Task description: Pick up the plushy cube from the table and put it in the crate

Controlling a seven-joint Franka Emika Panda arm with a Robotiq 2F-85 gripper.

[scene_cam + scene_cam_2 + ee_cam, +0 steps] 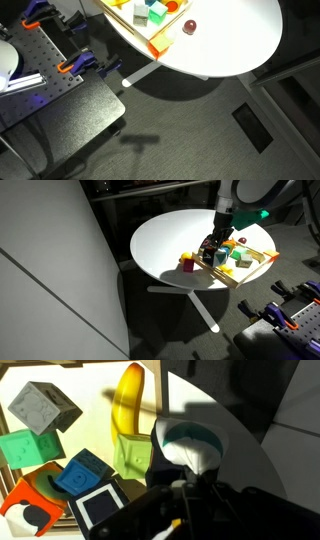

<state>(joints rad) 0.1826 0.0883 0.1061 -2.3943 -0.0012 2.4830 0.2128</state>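
My gripper is shut on the plushy cube, a soft white thing with a teal top, pinched at its lower end. In an exterior view the gripper hangs over the left end of the pale-yellow crate on the white round table. In the wrist view the plush sits just past the crate's edge, over the table. The crate holds a grey cube, a green cube, a blue cube and a yellow banana. The gripper is not seen in the exterior view that shows the crate's corner.
A dark red ball lies on the table beside the crate's corner. A black perforated bench with orange clamps stands beside the table. A small yellow thing lies on the table next to the crate.
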